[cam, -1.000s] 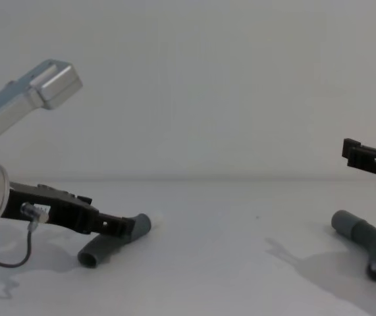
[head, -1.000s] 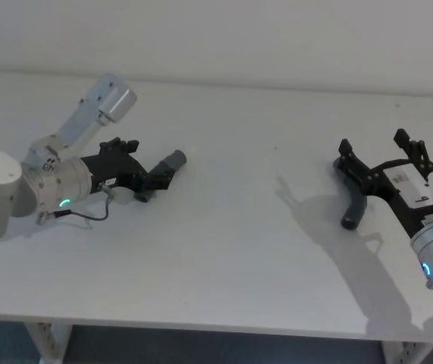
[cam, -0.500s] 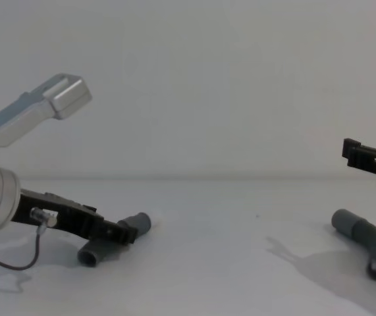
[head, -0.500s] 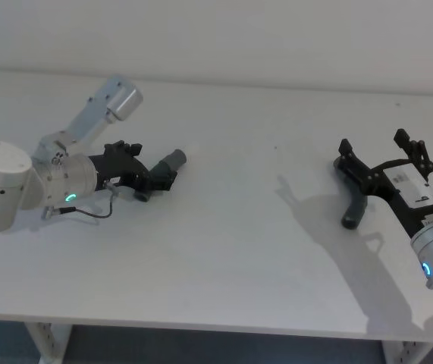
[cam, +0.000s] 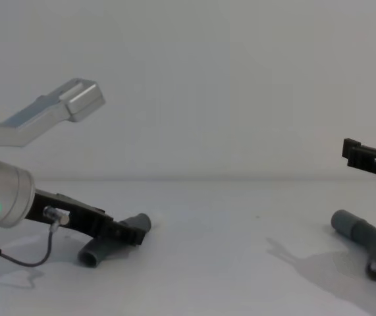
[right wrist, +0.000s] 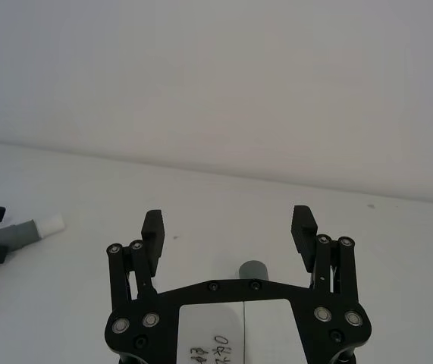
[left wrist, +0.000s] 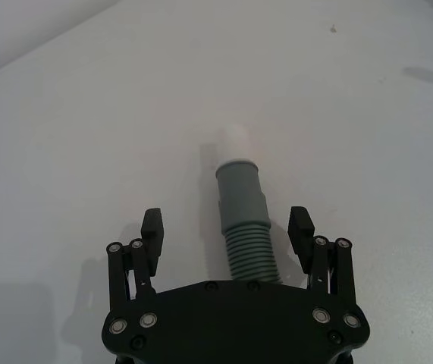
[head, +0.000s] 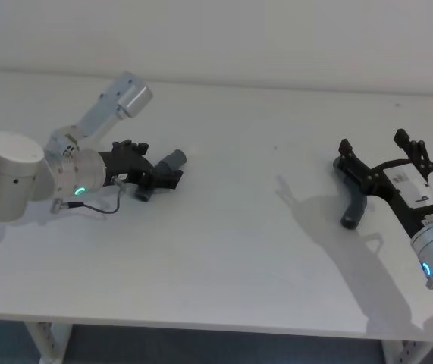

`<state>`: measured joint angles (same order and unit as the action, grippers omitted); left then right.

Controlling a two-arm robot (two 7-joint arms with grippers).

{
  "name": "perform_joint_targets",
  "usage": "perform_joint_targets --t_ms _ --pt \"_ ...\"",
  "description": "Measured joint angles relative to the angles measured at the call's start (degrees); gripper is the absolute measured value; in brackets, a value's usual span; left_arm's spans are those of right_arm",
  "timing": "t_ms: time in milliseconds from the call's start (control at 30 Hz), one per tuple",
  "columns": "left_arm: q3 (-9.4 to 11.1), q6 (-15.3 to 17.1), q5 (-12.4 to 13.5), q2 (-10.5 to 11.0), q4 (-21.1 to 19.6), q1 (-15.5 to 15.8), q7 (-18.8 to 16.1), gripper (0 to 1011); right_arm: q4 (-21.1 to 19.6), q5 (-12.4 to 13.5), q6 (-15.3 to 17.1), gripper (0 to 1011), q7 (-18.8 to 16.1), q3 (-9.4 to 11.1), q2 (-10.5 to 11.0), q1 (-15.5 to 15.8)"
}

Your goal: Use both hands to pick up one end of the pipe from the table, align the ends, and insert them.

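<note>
Left wrist view: the left end effector (left wrist: 226, 224), fingers apart, straddles the ribbed middle of the white-tipped hose piece (left wrist: 240, 205), which lies at the left of the tabletop (head: 224, 250). On the right, the right end effector (right wrist: 228, 221), fingers likewise apart, hangs above the plain-cuffed hose piece (cam: 364, 236), clear of it.

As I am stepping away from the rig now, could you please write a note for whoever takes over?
Left gripper: open, low over the table, fingers either side of the ribs of the white-tipped hose piece, not clamped.
Right gripper: open, hovering above the plain-cuff hose piece.
Both pieces lie on the table, far apart.
Done: approach only; nothing lifted.
Left: grasp both, lift, align, insert the white tip.
</note>
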<state>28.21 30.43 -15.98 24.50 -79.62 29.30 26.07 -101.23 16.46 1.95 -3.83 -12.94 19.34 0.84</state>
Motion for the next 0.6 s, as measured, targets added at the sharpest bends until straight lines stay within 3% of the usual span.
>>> perform_joint_targets --t_ms 600 --pt "1.11 3.57 -0.91 -1.28 1.82 1.93 2.36 1000 0.00 0.00 0.00 1001 0.00 0.00 0.00 0.00"
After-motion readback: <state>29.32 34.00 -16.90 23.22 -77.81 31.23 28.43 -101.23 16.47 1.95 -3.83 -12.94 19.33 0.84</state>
